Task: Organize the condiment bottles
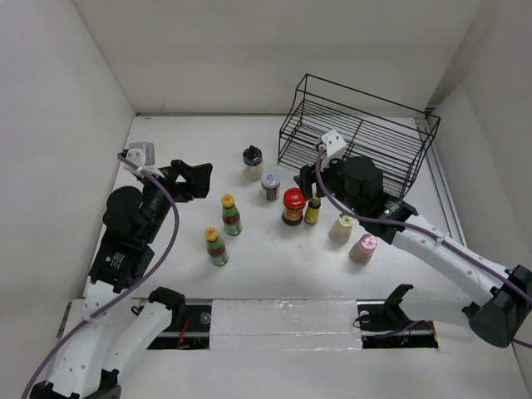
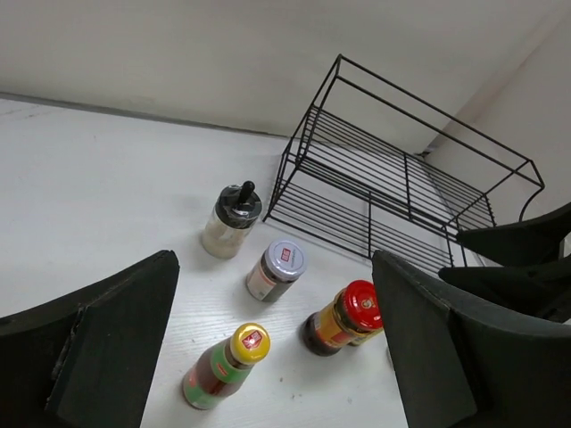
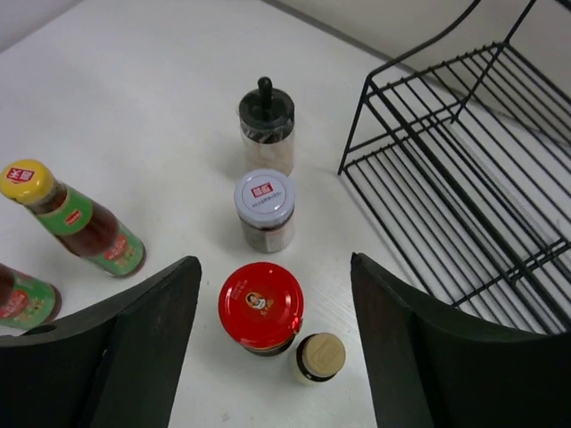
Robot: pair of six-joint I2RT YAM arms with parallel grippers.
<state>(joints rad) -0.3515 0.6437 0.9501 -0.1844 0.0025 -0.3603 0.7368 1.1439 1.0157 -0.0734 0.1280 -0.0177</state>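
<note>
While both pincers stand wide apart and hold nothing, we find the right pincer (image 3: 277, 343) hanging over the middle of the group. The red-lidded jar (image 3: 260, 306) and the small yellow bottle (image 3: 320, 357) sit just beside each other between its fingers in the wrist view; whether the two touch we cannot tell. Just beyond them stands the purple-lidded jar (image 3: 264, 209), and past that the black-capped clear jar (image 3: 266, 124), nearest the back wall. The left pincer (image 1: 198, 178) hovers over the bare worktop (image 1: 191, 133), left of all the bottles. Near it stand the two yellow-capped red-and-green bottles, one (image 1: 231, 214) farther back and the other (image 1: 216, 246) closer to the arm bases, both upright and apart. To the right of the small yellow bottle we see the cream bottle (image 1: 342, 228), then the pink-capped bottle (image 1: 363, 248) nearer the front. The black wire rack (image 1: 366, 133) stands in the far right corner, with no bottle on it.
</note>
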